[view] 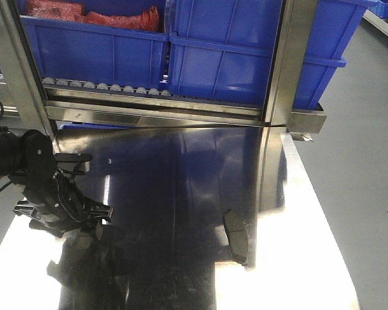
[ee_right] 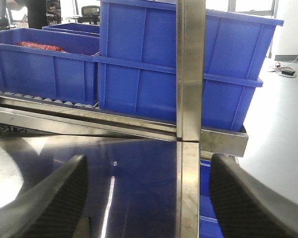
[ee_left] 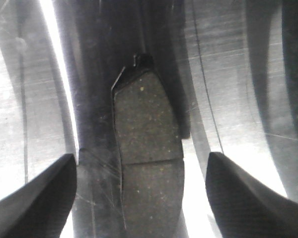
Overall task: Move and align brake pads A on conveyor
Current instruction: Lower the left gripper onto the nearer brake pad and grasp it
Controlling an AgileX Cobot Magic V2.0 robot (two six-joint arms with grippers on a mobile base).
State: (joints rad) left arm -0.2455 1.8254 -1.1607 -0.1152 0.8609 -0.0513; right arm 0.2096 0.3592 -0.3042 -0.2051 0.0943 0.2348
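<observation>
Two brake pads A lay on the steel surface [view: 310,258]: one pad [ee_left: 146,124] between the spread fingers of the left tool [ee_left: 139,156], its near end cut off; another pad [view: 236,237] well right of it. Facing blue bins [ee_right: 139,84], the right tool [ee_right: 149,158] was spread, empty.

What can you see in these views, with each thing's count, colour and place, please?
steel table: one, shiny silver, foreground
brake pads: apparently two, dark grey; one on the table's right side, one between the left gripper's fingers
roller rack: one, silver, behind the table
bins: at least three, blue, on the rack
bin contents: count unclear, red, in the left bin
posts: two, silver, before the bins
left gripper: one, black, open, above a pad
right gripper: one, black, open, facing the bins
</observation>
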